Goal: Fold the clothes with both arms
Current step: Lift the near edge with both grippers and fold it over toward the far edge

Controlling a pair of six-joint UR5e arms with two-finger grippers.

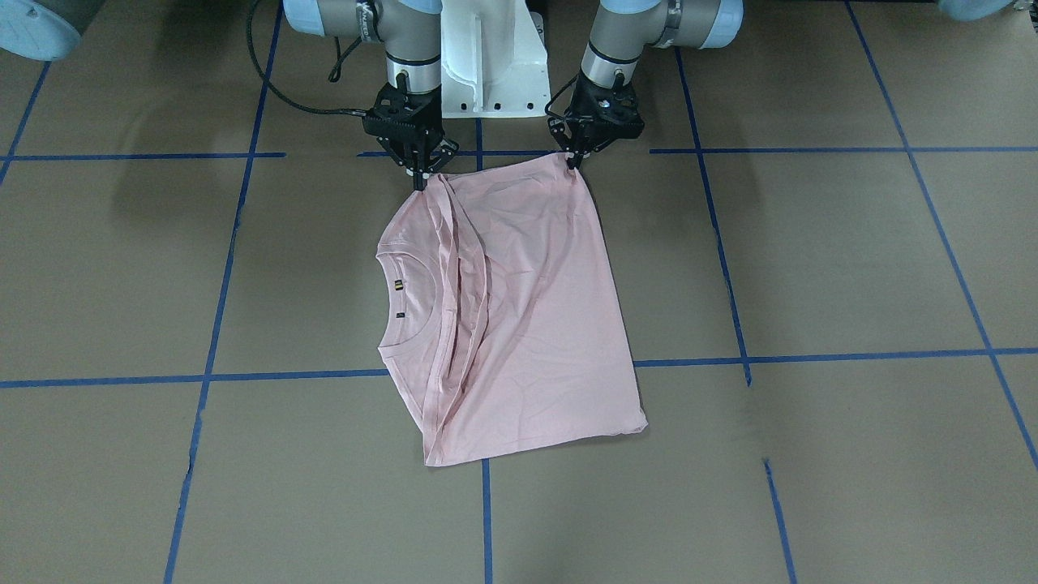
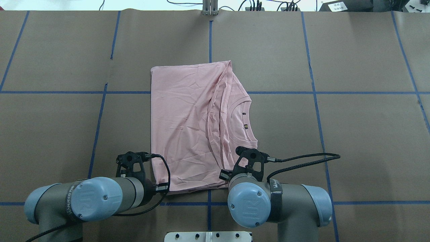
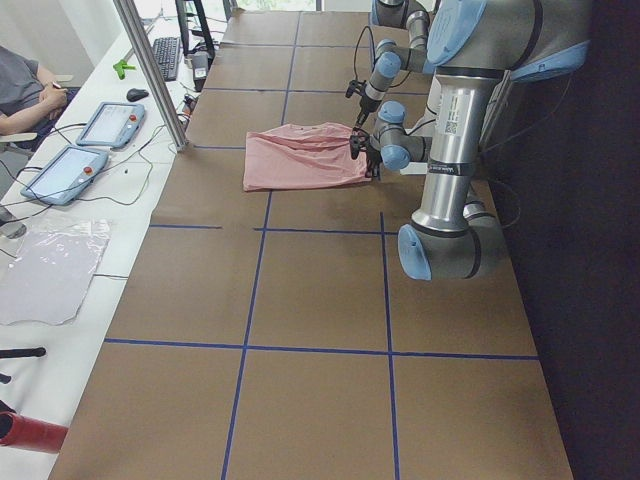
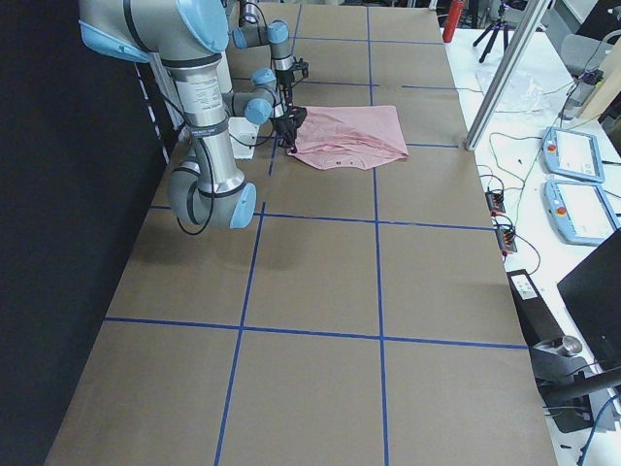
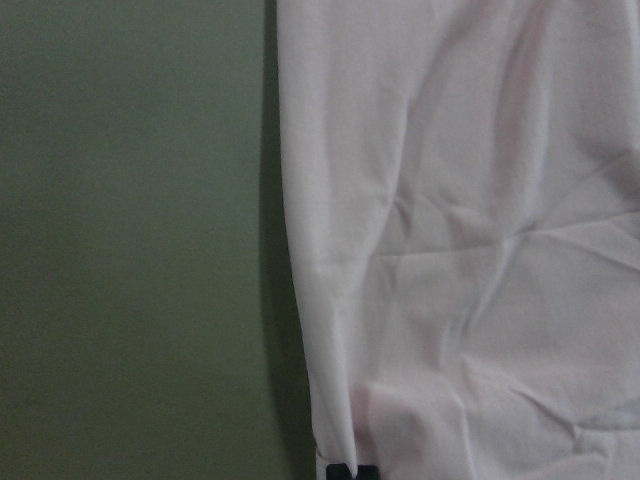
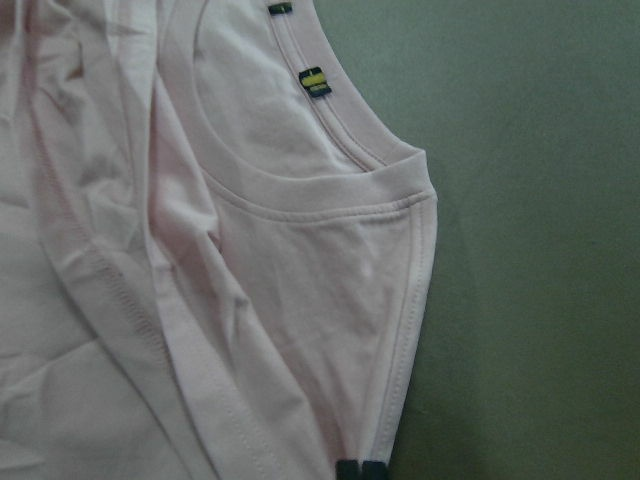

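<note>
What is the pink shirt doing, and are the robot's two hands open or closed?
pink T-shirt: partly folded, wrinkled, lying on the table, collar toward the robot's right.
left gripper: jaws shut on the T-shirt's hem corner nearest the robot.
right gripper: jaws shut on the T-shirt's shoulder corner nearest the robot.

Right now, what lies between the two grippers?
Only the shirt: its robot-side edge runs from the left gripper to the right gripper, each pinching a corner. The front-facing view shows it.
</note>
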